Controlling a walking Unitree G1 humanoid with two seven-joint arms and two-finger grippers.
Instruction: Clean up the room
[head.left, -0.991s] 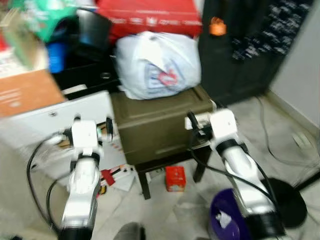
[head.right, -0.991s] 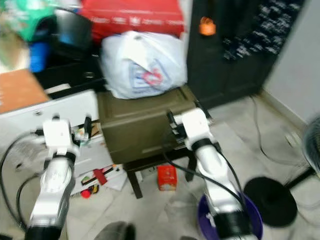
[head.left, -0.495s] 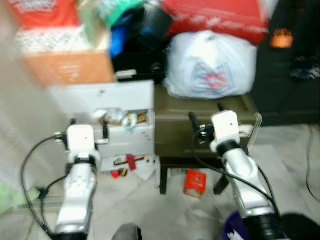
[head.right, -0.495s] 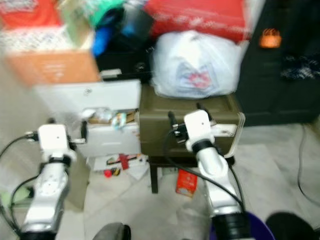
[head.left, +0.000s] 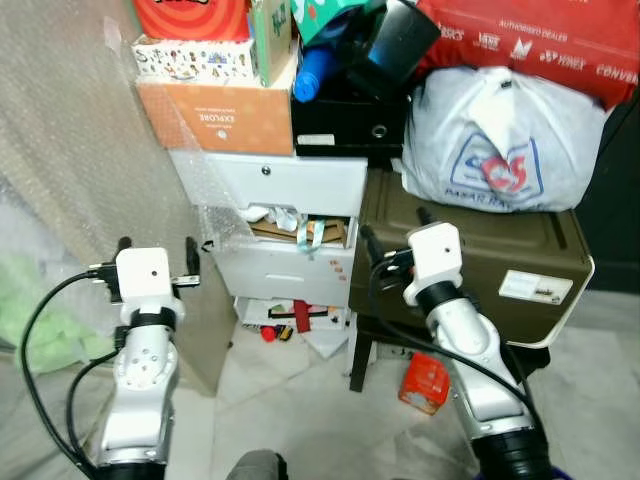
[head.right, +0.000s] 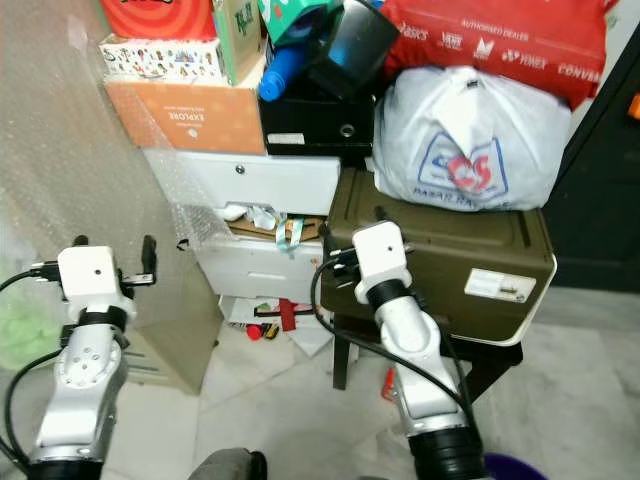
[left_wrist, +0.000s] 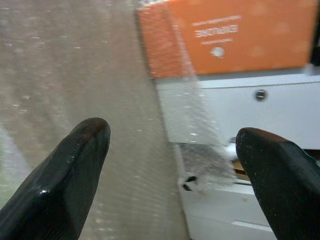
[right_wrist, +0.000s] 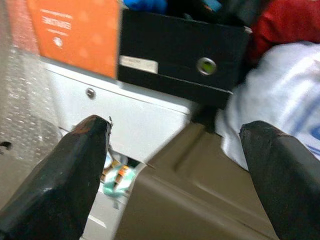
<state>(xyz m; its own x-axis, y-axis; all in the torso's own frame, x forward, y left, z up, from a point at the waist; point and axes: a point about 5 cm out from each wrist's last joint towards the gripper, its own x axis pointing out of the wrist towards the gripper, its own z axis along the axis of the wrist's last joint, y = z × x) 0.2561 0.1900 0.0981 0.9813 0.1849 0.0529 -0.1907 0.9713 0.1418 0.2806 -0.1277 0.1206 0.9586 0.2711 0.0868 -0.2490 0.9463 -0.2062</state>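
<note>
Both arms are raised before a cluttered stack. My left gripper (head.left: 157, 243) stands open and holds nothing, facing bubble wrap (left_wrist: 75, 75) beside a white drawer unit (head.left: 300, 185). The right gripper (head.left: 393, 222), also open and not holding anything, hovers in front of an olive-green case (head.left: 480, 260) on a dark stool. One drawer (head.left: 290, 228) hangs open, stuffed with paper and scraps. Loose litter (head.left: 285, 322) lies on the floor below it. A small red box (head.left: 425, 382) sits under the stool.
A white plastic bag (head.left: 495, 150) rests on the case, with a red bag (head.left: 530, 40) above it. An orange box (head.left: 215, 115) and a black box (head.left: 350, 120) top the drawers. A tall shape wrapped in bubble wrap (head.left: 90, 180) stands at the left.
The camera has swung left and sharpened, so the whole scene slid right and the purple bin nearly left view. Both arms stay raised with open fingers.
</note>
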